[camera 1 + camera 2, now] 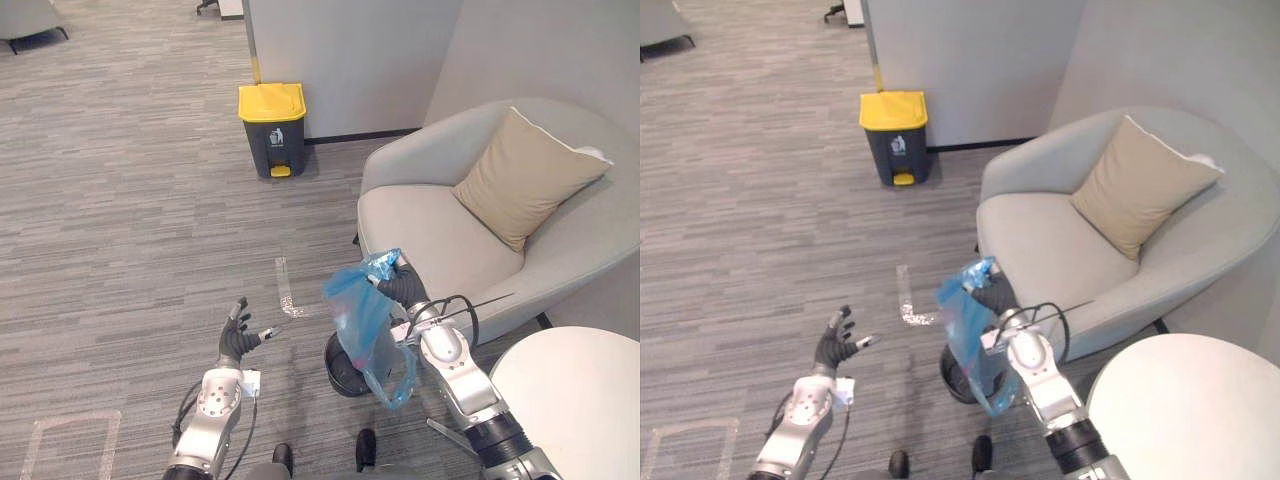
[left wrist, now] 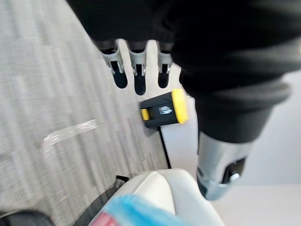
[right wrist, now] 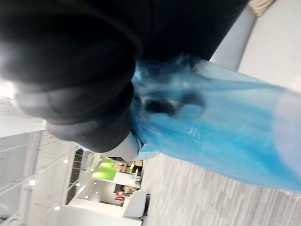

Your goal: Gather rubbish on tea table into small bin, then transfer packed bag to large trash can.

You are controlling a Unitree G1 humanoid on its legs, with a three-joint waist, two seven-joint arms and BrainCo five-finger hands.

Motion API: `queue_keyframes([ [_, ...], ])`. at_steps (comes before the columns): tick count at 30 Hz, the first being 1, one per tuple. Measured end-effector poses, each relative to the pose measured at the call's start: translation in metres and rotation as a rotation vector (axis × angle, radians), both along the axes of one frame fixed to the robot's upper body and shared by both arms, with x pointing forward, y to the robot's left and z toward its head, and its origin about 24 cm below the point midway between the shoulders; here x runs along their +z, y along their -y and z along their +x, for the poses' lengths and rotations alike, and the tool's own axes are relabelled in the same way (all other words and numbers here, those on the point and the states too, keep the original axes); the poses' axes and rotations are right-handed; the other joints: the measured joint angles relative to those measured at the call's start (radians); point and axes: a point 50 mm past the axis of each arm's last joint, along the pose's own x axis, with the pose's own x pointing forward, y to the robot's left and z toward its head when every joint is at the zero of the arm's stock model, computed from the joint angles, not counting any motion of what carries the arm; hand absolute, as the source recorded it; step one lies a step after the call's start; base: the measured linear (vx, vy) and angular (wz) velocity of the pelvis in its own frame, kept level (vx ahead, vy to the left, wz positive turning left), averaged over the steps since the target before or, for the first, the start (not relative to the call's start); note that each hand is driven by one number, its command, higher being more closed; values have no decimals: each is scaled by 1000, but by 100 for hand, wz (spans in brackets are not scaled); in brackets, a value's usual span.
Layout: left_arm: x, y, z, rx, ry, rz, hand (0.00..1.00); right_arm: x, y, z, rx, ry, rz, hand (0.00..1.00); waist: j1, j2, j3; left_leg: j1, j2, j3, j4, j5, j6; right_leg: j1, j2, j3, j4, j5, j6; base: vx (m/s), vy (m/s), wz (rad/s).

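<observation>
Step in hand: the transfer. Bag packed, carry to the big can not yet begun, as I judge it.

- Right hand [image 1: 403, 287] is gripping the blue bag [image 1: 362, 325] by its bunched neck, fingers curled tight round the gathered plastic; the right wrist view is showing the film pinched under the dark cover.
- Bag is hanging over the small black bin [image 1: 345, 368], just beside the grey armchair [image 1: 450, 230]. Cannot tell whether its bottom is clear of the bin's rim.
- Long axis is running near upright: neck pointing up into the hand, loose bottom pointing down toward the bin, a slight lean.
- Left hand [image 1: 238, 340] is hovering over the carpet, fingers spread and straight, holding nothing.
- Large trash can [image 1: 272, 130], yellow lid down, is standing by the wall, well apart from the bag across open carpet.
- Round white counter [image 1: 570, 400] is sitting at the robot's right.

Next move, by my reckoning: bring the free left hand in to the bag, still over the small bin, and close it on the neck beside the right hand to take it over.
</observation>
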Motion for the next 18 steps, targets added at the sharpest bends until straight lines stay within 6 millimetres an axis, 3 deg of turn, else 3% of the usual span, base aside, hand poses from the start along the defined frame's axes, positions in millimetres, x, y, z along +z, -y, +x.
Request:
queue_keyframes([
  [10,19,16,18,-234,55,131,0,6,-6,2,136,-18,-29,100,-17,-3,-12,33,2,34,-10,0,3,16,7,35,-8,12,0,-4,-2,-11],
  [18,29,45,26,-435,94,195,0,26,-22,-9,271,38,33,100,-28,-3,-12,54,3,61,-14,-2,6,23,7,62,-8,16,2,-16,4,-9],
])
